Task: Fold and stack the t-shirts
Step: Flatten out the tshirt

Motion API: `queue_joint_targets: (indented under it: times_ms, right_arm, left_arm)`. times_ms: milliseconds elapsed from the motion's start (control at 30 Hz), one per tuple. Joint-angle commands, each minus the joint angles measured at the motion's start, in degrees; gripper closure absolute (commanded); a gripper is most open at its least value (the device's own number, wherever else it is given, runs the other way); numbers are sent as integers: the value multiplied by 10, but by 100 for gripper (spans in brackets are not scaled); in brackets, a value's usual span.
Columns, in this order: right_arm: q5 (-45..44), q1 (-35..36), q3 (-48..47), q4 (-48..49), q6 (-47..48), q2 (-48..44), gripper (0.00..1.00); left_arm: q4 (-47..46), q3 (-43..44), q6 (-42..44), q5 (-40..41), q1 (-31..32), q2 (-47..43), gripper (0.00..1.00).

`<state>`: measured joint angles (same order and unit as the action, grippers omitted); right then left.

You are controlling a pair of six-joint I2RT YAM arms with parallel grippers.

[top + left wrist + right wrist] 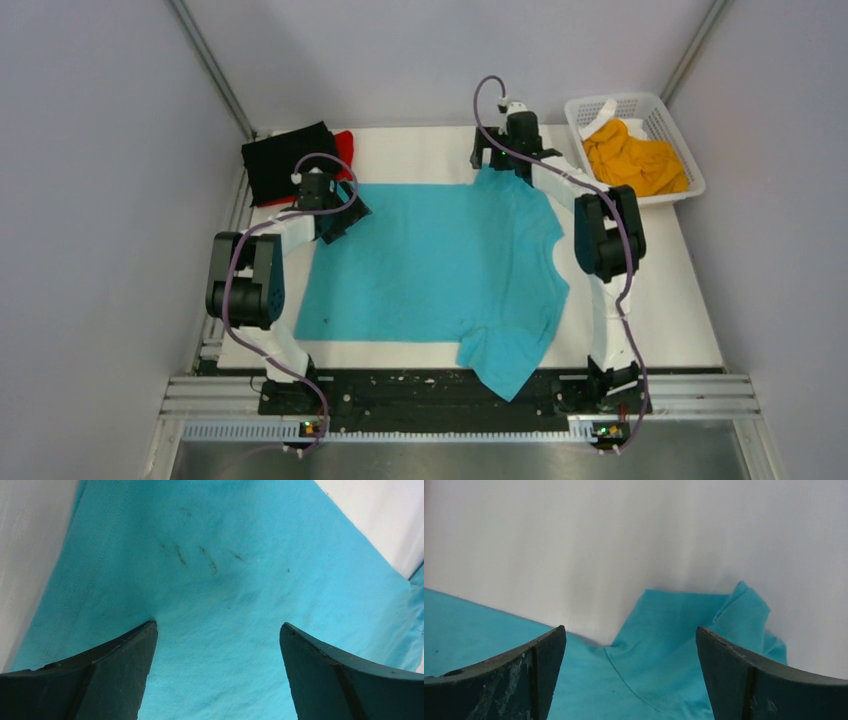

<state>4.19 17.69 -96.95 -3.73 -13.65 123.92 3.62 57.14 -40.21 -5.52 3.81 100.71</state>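
Status: judged roughly half done. In the upper left of the top view a black t-shirt (285, 160) lies folded into a compact rectangle, with a red t-shirt (345, 143) showing only as a strip at its right edge. It looks to be underneath as the base of a stack, though how neatly it is folded cannot be told. The turquoise t-shirt (430, 260) is spread flat and unfolded across the middle of the table (665, 300), hem to the left, collar to the right. Its near sleeve (500, 365) hangs over the table's lower edge and its far sleeve (704, 625) is rumpled at upper centre. The orange-yellow t-shirt (635, 158) sits crumpled in the white mesh basket (690, 180) at upper right, untouched. Left to do, on this reading: fold the turquoise one, stack it, then fetch, fold and stack the orange-yellow one. The left gripper (335, 215) hangs over the turquoise shirt's upper-left corner. In its wrist view (217, 627) the jaws stand spread wide with only flat cloth visible between them, nothing pinched. The right gripper (497, 165) is at the far sleeve. Its wrist view (631, 630) likewise shows the jaws fully apart and empty. Neither has any cloth (a few dark scuff marks show on the fabric under the left one). Count: t-shirts four, one each turquoise, black, red, orange-yellow; basket one; grippers two.
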Motion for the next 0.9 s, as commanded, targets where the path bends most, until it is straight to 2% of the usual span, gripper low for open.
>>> queue_joint_targets:
  times_ms: [0, 300, 400, 433, 633, 733, 867]
  right_arm:
    - [-30, -10, -62, -65, 6, 68, 1]
    - [-166, -52, -220, -154, -33, 185, 1]
    - [-172, -84, -381, -251, -39, 248, 1]
    - [-165, -86, -404, -265, -29, 255, 1]
    - [-67, -61, -343, -218, 45, 167, 1]
    - [-73, -37, -319, -226, 73, 124, 1]
    - [-122, -3, -247, -225, 87, 43, 1]
  left_arm:
    - [37, -22, 8, 19, -9, 3, 3]
    - [42, -26, 7, 28, -13, -3, 3]
    - [44, -26, 6, 30, -14, -1, 3]
    - [46, -25, 4, 31, -14, 0, 3]
    - [43, -9, 0, 7, -14, -1, 3]
    - [48, 1, -4, -1, -14, -17, 3]
    - [62, 11, -3, -8, -12, -55, 2]
